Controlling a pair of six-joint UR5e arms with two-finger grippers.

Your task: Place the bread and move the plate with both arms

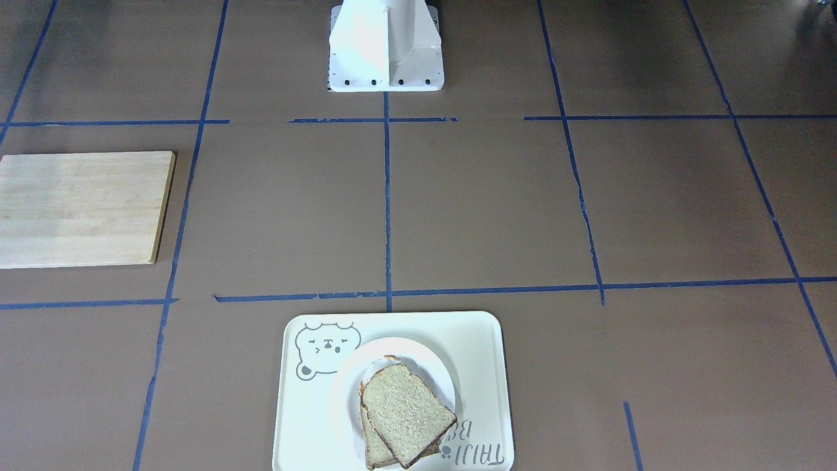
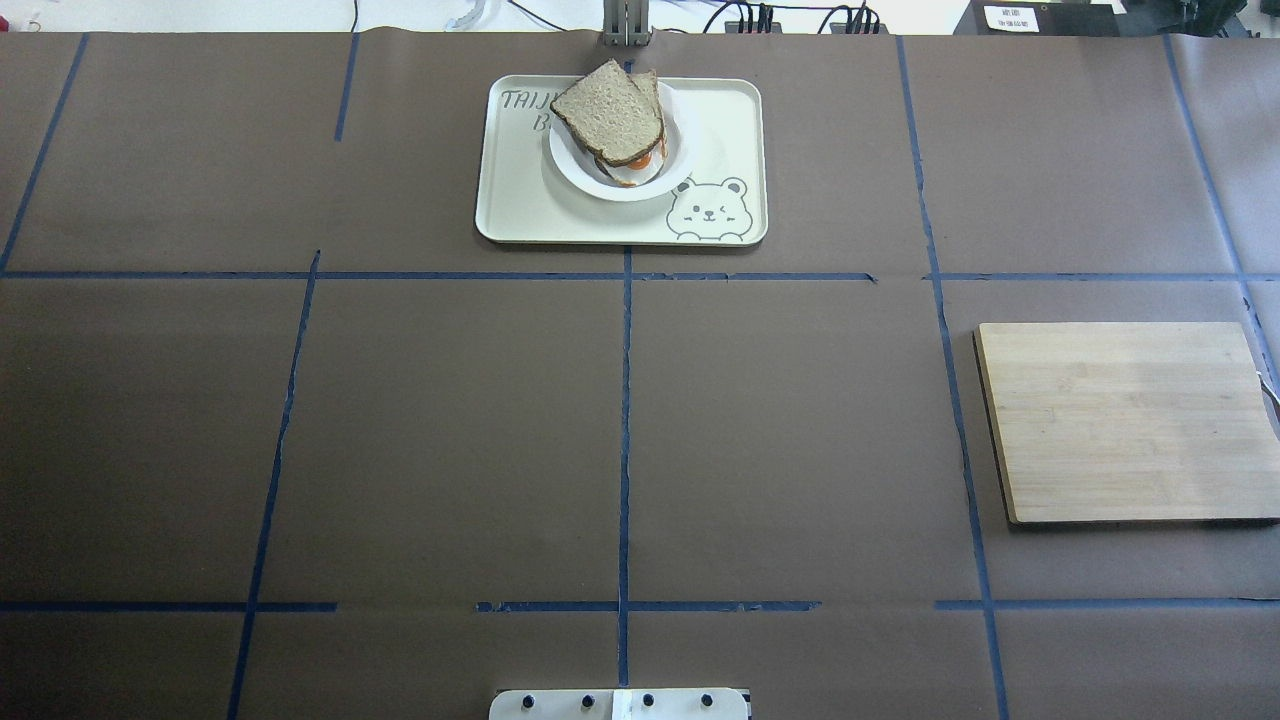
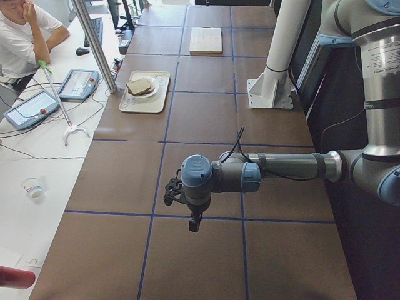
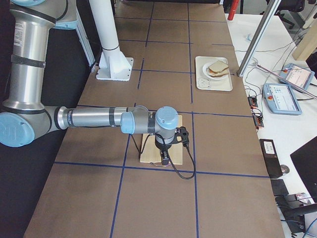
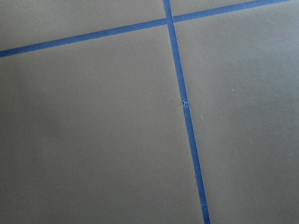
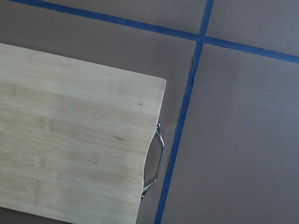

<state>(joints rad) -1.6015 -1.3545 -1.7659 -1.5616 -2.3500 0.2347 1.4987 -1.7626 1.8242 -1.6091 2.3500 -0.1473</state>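
Observation:
The bread (image 1: pixel 405 415) lies as the top slice of a stack on the white plate (image 1: pixel 346 399), with orange and white filling under it in the overhead view (image 2: pixel 610 110). The plate (image 2: pixel 678 150) sits on the cream bear tray (image 2: pixel 510 200) at the table's far middle edge. My left gripper (image 3: pixel 194 222) hangs over bare table at the left end, far from the tray. My right gripper (image 4: pixel 165 161) hangs over the wooden cutting board (image 4: pixel 148 151). Both grippers show only in the side views, so I cannot tell whether they are open or shut.
The cutting board (image 2: pixel 1125 420) with a metal handle (image 6: pixel 156 163) lies on my right side. The white pedestal (image 1: pixel 386 46) stands at the robot's edge. An operator (image 3: pixel 19 37) sits at a side desk beyond the tray. Blue tape lines cross the brown table.

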